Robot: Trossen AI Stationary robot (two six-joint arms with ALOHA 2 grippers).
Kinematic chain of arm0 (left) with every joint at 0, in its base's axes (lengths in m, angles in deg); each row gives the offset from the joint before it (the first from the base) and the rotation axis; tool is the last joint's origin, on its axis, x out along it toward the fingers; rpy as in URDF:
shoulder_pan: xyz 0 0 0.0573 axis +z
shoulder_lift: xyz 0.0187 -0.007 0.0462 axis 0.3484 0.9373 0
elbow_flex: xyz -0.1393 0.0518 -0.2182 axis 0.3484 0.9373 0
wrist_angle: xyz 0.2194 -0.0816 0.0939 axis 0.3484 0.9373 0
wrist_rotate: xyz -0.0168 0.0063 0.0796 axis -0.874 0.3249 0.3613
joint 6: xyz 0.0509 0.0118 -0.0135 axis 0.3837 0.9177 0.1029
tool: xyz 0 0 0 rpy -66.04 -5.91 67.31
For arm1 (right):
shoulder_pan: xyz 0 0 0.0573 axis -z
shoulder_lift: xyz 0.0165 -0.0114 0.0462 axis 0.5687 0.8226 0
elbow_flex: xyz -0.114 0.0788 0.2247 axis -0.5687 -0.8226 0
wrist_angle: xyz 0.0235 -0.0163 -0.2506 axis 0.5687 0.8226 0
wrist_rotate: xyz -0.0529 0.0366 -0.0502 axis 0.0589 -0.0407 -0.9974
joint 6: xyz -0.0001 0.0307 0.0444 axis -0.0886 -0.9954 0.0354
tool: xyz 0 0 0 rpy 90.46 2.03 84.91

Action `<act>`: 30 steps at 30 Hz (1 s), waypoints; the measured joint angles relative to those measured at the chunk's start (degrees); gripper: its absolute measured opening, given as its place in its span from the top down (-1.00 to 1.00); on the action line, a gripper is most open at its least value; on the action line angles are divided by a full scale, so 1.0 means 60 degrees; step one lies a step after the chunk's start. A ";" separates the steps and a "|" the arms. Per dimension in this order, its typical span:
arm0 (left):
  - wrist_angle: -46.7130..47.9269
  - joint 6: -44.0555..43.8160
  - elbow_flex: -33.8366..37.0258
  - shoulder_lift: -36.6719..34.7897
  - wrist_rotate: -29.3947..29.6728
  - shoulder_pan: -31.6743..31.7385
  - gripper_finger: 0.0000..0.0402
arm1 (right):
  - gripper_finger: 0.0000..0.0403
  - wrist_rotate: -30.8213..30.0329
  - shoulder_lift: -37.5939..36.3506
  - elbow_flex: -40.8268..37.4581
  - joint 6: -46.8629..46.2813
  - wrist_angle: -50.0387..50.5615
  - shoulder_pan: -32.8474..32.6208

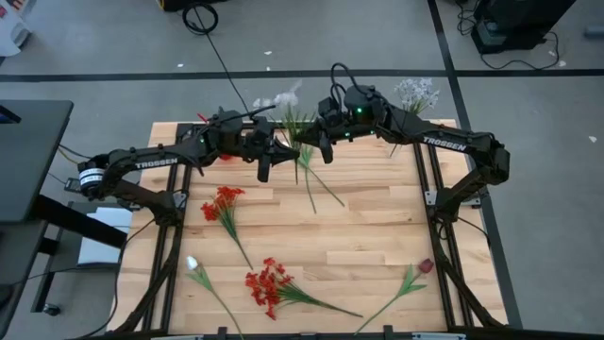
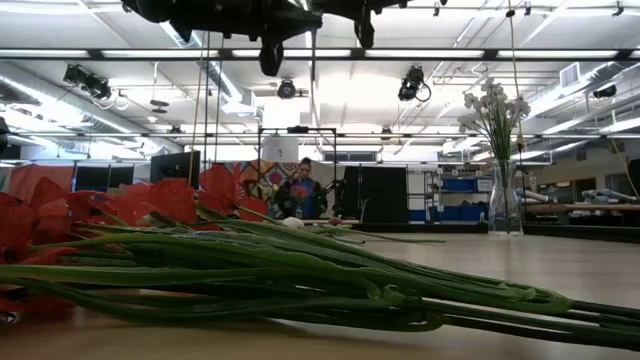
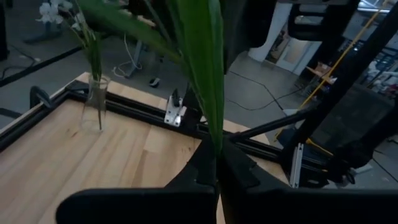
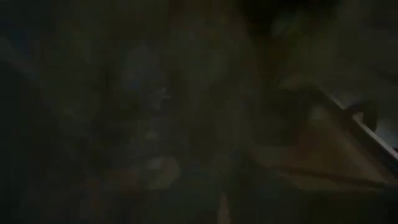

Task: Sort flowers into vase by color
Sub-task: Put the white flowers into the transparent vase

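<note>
A pale whitish sprig (image 1: 283, 97) with long green leaves (image 1: 304, 165) is up between my two grippers over the table's far middle. My left gripper (image 1: 267, 159) (image 3: 217, 177) is shut on its greenery. My right gripper (image 1: 321, 144) sits just right of the sprig; its wrist view is dark. A glass vase (image 3: 96, 102) of whitish sprigs (image 1: 415, 94) stands at the far right corner. Lying flat on the table are two red clusters (image 1: 223, 201) (image 1: 267, 283), a white tulip (image 1: 193, 269) and a maroon tulip (image 1: 425, 266). My left gripper pinches a long green leaf or stem of the sprig (image 3: 214, 140) between its two shut fingers. The greenery rises out of the fingertips and spreads past the camera. The sprig seems lifted off the table, but I cannot tell whether its lower ends touch.
Black frame rails (image 1: 427, 179) run along the table's left, right and far sides. In the low view the red cluster and its green stems (image 2: 250, 270) fill the foreground. A person (image 2: 303, 195) sits far behind the table. Bare wood (image 1: 368, 227) lies mid-table.
</note>
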 joint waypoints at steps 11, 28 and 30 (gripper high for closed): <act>0.0448 -0.0241 -0.0007 -0.0043 0.0764 0.0119 0.67 | 0.96 -0.2018 -0.0052 -0.0004 -0.0053 0.0350 -0.0148; 0.2789 0.0294 -0.0005 -0.0808 0.0584 0.1339 0.32 | 0.97 -0.8905 -0.2929 -0.0027 0.0332 0.4456 -0.1170; 0.2853 0.0317 -0.0018 -0.0950 0.0587 0.1553 0.32 | 0.97 -0.9632 -0.3392 -0.0215 0.0106 0.4990 -0.1370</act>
